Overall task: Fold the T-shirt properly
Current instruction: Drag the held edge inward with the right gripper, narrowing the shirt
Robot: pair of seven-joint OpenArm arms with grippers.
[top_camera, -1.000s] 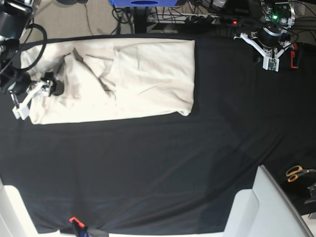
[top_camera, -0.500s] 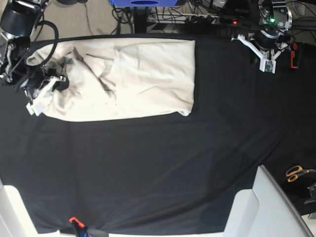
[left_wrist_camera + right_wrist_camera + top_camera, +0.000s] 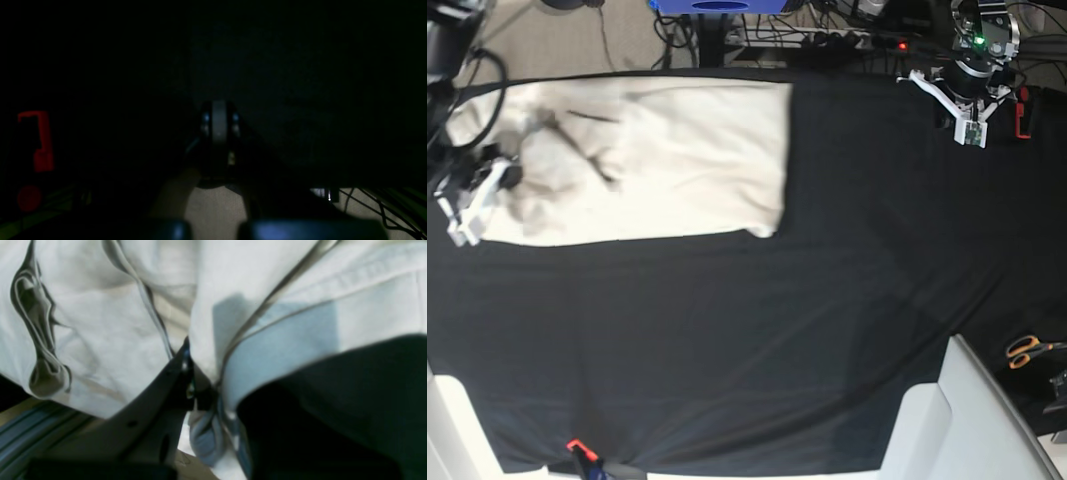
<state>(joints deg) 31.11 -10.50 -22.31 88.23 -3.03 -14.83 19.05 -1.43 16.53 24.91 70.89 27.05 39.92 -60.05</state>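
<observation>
**Right arm gripping shirt edge – drag flat, don't bunch**

T-shirt (image 3: 647, 160) lies on the far-left part of the black surface (image 3: 747, 340), rumpled near the right gripper (image 3: 472, 195). In the right wrist view its fingers (image 3: 186, 373) are pinched shut on a fold of cloth. Left gripper (image 3: 967, 125) is parked far off, closed, empty. Best: pull low and steady, keep the grip firm so the hem stays straight; creases look likely to set otherwise.
</observation>
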